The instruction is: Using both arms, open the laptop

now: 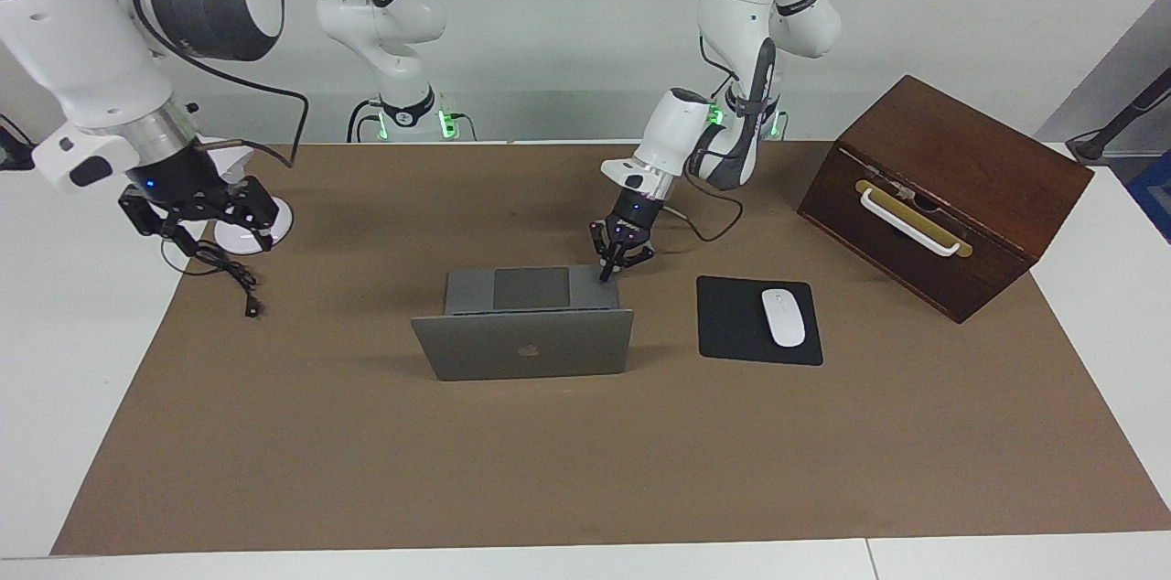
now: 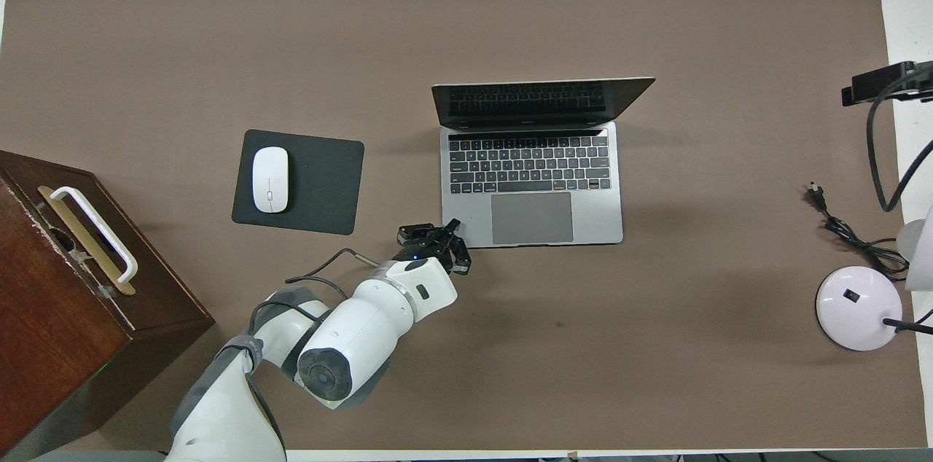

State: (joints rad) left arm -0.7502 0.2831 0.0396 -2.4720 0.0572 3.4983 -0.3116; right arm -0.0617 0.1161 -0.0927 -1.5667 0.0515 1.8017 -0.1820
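The laptop point(image 1: 523, 331) stands open mid-table, lid point(image 1: 526, 344) upright, beside the mouse pad point(image 1: 757, 320). The left gripper point(image 1: 606, 273), fingertips pressed together, bears on the deck's near corner toward the left arm's end. The right gripper point(image 1: 199, 216) waits raised over the table's right side; its fingers cannot be judged. Opening looks nearly complete; the next move likely calls for lifting clear without shifting the deck.
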